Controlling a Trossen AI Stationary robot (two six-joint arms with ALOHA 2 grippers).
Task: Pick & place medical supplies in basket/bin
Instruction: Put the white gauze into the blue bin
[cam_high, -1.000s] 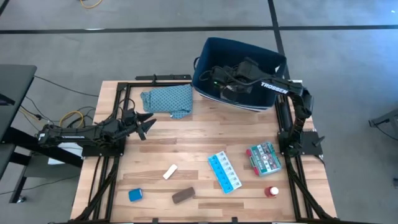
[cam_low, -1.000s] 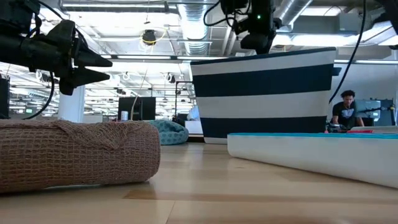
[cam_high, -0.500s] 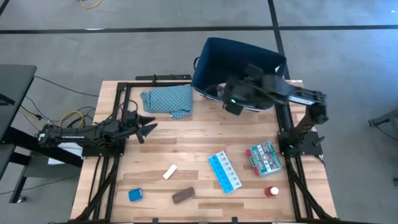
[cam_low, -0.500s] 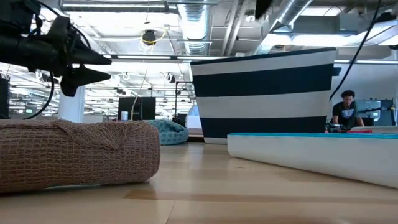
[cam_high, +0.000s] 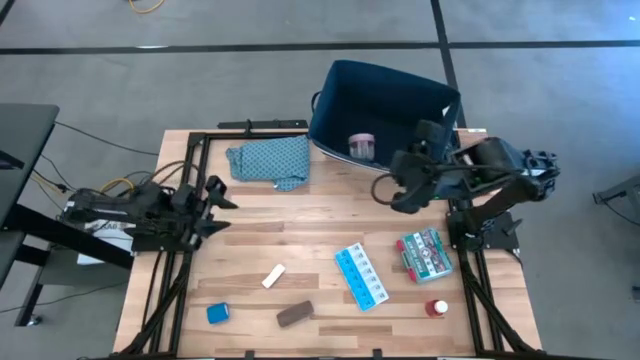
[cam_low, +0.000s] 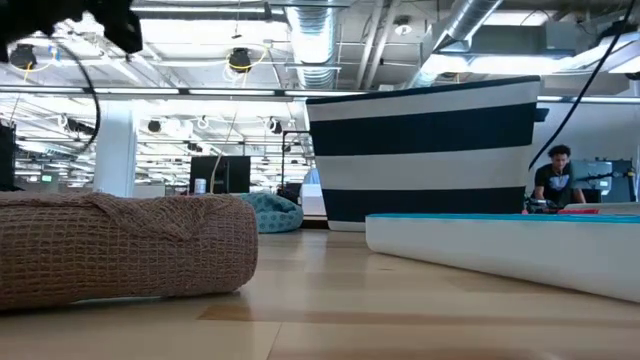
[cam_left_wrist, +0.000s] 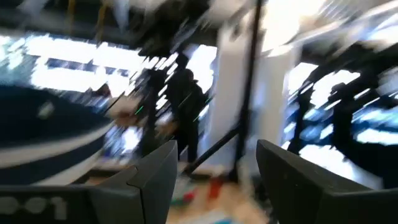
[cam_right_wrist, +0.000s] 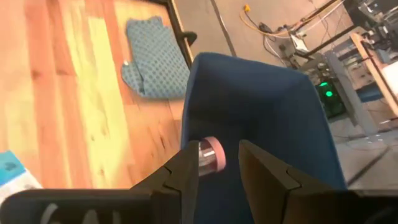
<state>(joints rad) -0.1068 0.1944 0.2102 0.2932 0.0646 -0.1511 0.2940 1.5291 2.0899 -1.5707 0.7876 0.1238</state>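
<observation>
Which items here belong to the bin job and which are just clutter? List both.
Job: pink roll already in the navy bin; pill organiser, green-red packet, red-white bottle, blue cube, white piece, brown block.

Clutter: teal patterned cloth.

Bare wood mid-table (cam_high: 300, 235), teal cloth (cam_high: 270, 161) crowding bin (cam_high: 335, 105), right end effector (cam_high: 386, 192) beside bin

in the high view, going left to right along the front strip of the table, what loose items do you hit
blue cube → white piece → brown block → light-blue pill organiser → green-red packet → red-white bottle
</observation>
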